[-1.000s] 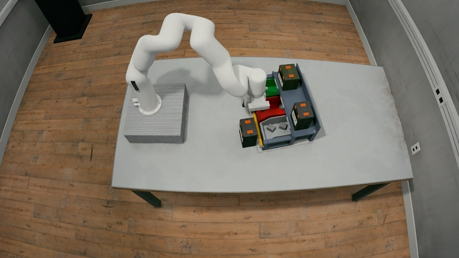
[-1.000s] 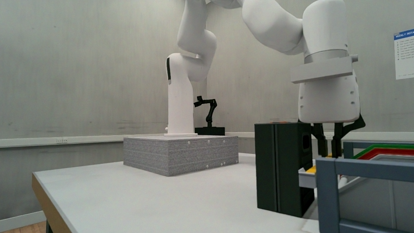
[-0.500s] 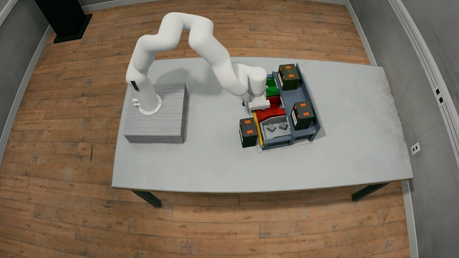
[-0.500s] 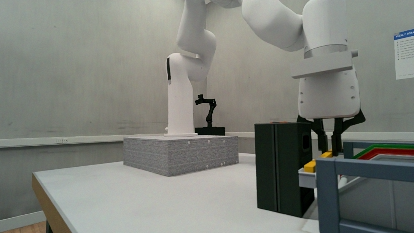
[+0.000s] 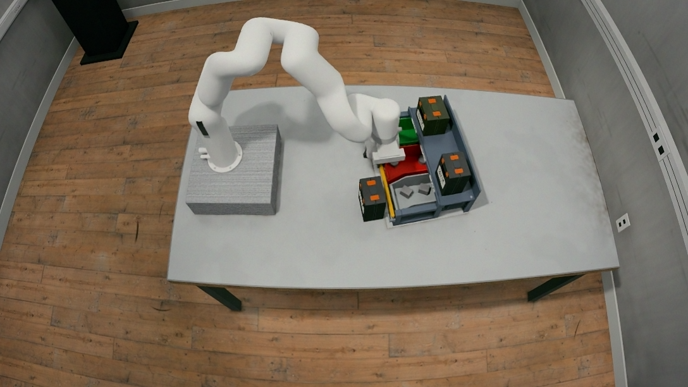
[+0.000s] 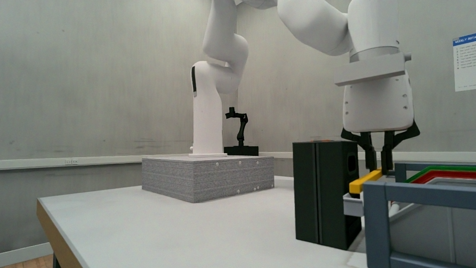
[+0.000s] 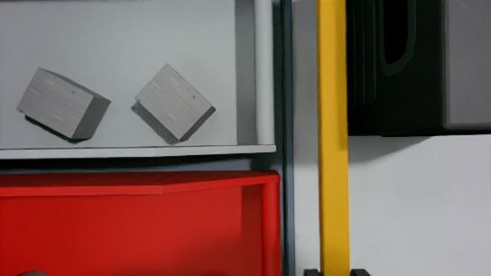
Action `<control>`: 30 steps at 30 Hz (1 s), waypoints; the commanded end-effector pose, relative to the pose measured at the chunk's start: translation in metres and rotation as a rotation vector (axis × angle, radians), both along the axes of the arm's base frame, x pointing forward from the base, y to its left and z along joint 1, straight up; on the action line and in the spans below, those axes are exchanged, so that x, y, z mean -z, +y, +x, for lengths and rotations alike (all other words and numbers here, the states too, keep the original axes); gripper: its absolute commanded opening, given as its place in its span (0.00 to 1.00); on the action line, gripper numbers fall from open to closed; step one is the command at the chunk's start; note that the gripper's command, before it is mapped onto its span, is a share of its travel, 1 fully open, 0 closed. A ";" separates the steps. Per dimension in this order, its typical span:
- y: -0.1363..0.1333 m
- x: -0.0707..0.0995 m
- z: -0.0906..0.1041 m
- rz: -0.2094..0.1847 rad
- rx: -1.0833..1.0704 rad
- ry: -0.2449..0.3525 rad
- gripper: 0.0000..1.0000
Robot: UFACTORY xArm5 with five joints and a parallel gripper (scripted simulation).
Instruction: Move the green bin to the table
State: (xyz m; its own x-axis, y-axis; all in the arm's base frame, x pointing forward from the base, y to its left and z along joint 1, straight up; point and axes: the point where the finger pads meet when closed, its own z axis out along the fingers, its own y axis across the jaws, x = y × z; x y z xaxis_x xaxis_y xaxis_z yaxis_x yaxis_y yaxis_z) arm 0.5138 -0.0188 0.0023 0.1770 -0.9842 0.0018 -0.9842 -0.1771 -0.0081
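My gripper point(image 6: 379, 170) point(image 7: 336, 272) is shut on the yellow bar point(image 5: 387, 195) point(image 6: 361, 183) point(image 7: 333, 135), which runs along the shelf's front. In the exterior view the bar's near end is above a pale bracket. The green bin point(image 5: 408, 129) point(image 6: 449, 167) is in the shelf point(image 5: 440, 144) point(image 6: 376, 226), at the far end, partly hidden by my arm. The red bin point(image 5: 406, 163) point(image 7: 203, 225) is in the middle, with rounded parts partly showing. The grey bin point(image 5: 418, 198) point(image 7: 135, 32) at the near end holds two grey blocks point(image 5: 406, 191) point(image 7: 175, 103).
A dark case point(image 5: 372, 198) point(image 6: 323, 193) point(image 7: 406, 104) stands on the table point(image 5: 312, 250) close in front of the bar's near end. Two more dark cases point(image 5: 432, 115) point(image 5: 453, 173) stand on the shelf's rear part. The grey arm base block point(image 5: 231, 192) point(image 6: 206, 180) is at the left.
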 end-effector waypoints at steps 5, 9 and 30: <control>0.000 -0.007 0.002 0.002 0.000 -0.005 0.00; 0.000 -0.009 0.002 0.002 0.000 -0.005 0.00; 0.000 -0.045 0.001 0.002 0.000 -0.005 0.00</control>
